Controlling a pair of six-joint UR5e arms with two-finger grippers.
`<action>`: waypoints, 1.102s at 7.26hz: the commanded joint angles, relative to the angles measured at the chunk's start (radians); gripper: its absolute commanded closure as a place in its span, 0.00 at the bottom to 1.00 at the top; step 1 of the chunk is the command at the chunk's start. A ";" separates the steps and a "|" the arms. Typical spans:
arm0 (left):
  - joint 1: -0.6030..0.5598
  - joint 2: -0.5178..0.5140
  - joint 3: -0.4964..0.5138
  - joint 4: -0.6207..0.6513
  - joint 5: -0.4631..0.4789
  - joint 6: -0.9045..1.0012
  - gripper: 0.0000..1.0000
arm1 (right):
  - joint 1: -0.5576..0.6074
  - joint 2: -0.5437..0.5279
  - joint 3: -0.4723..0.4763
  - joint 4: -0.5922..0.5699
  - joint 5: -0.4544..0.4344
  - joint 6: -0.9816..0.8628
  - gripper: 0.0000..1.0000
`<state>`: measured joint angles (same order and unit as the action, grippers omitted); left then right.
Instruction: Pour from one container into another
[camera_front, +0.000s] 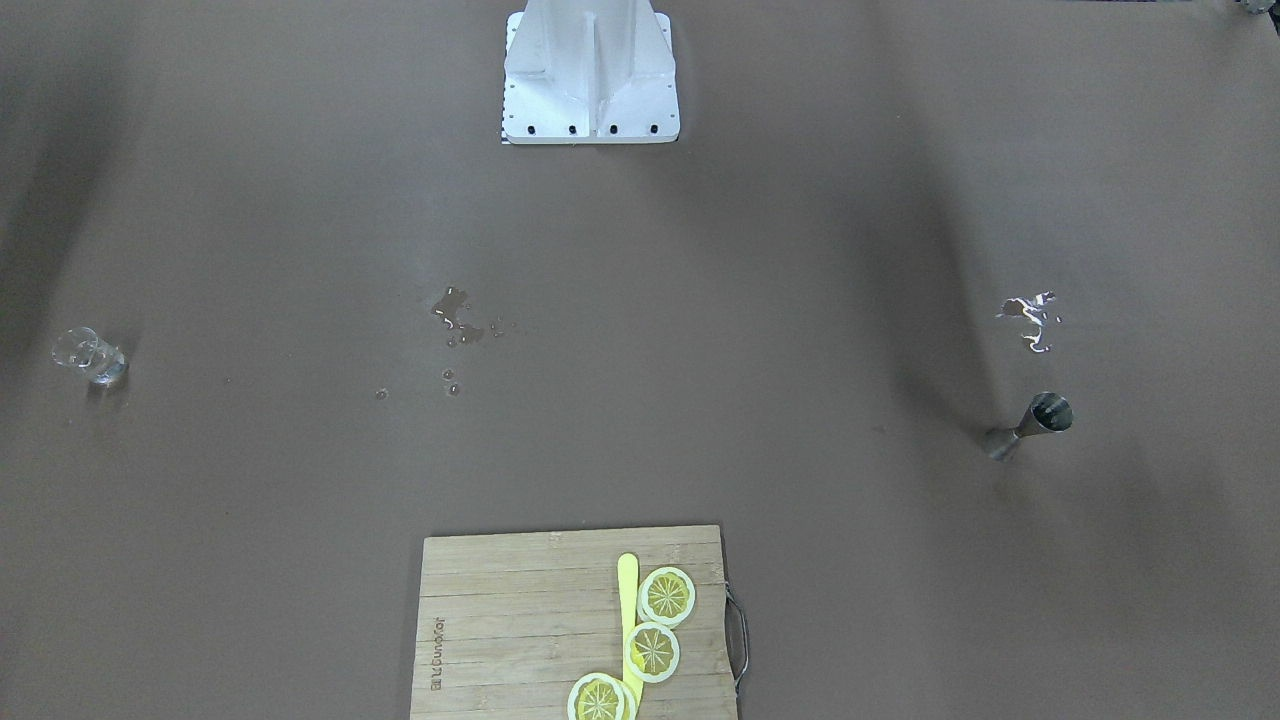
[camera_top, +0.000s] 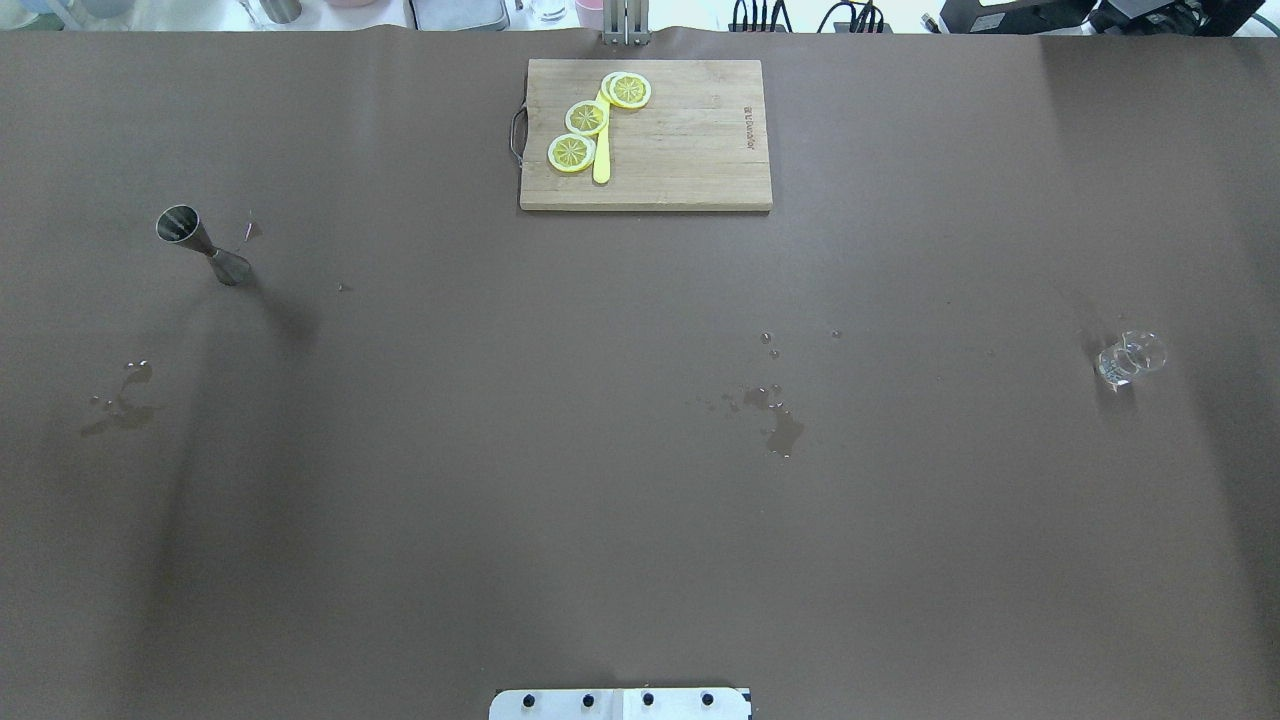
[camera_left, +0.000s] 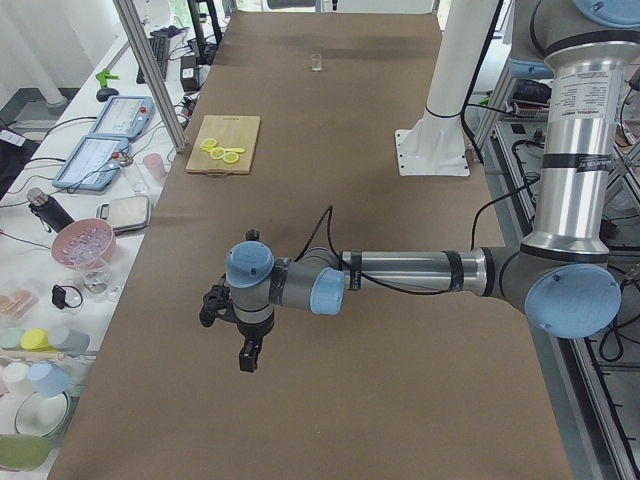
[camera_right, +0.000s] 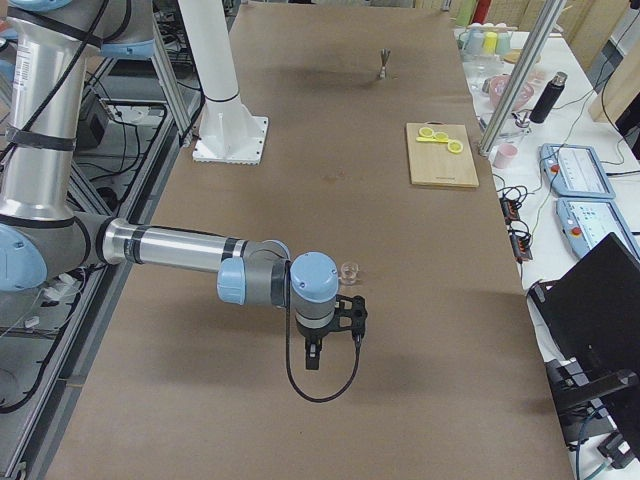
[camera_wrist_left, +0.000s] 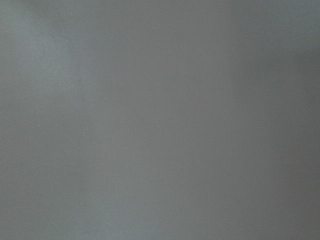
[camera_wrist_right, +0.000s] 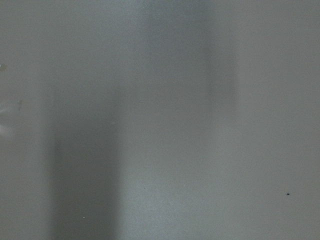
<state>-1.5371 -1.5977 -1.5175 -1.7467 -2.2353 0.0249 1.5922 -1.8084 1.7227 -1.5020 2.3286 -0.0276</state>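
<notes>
Evidently the pour is not yet begun, as far as can be judged: the metal jigger (camera_top: 200, 245) is seen standing on the table (camera_top: 640, 560) toward the robot's left end, and the small glass (camera_top: 1128, 360) is seen standing toward the right end, well apart from it and with neither one lifted or tilted. Whether either holds liquid cannot be told. Wet patches are noted near the middle (camera_top: 780, 425) and near the jigger's side (camera_top: 125, 395). The left pincer (camera_left: 247, 355) and the right pincer (camera_right: 312, 355) are shown only in the side views, hung above the table out past each container, so how far either is opened cannot be told; nothing is seen held in them. What is left is judged to be the whole job: one container to be gripped, carried across, and tipped over the other. Each container is placed well in from its own end of the table, so no special care at those edges is called for. A wide stretch between them is left open, with the cutting board (camera_top: 680, 140), lemon slices (camera_top: 587, 117) and yellow knife (camera_top: 602, 160) kept at the far edge and the base plate (camera_top: 620, 703) at the near one.
</notes>
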 joint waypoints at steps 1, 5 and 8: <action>0.000 0.001 -0.001 -0.001 -0.001 -0.002 0.02 | 0.000 0.006 0.001 0.008 0.000 0.000 0.00; 0.000 0.008 0.000 -0.004 -0.039 -0.002 0.02 | 0.000 0.008 0.009 0.008 0.002 0.000 0.00; 0.000 0.009 0.000 -0.004 -0.052 -0.002 0.02 | 0.000 0.006 0.002 0.002 0.002 0.000 0.00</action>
<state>-1.5364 -1.5896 -1.5171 -1.7500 -2.2831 0.0230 1.5923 -1.8012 1.7295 -1.4974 2.3301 -0.0276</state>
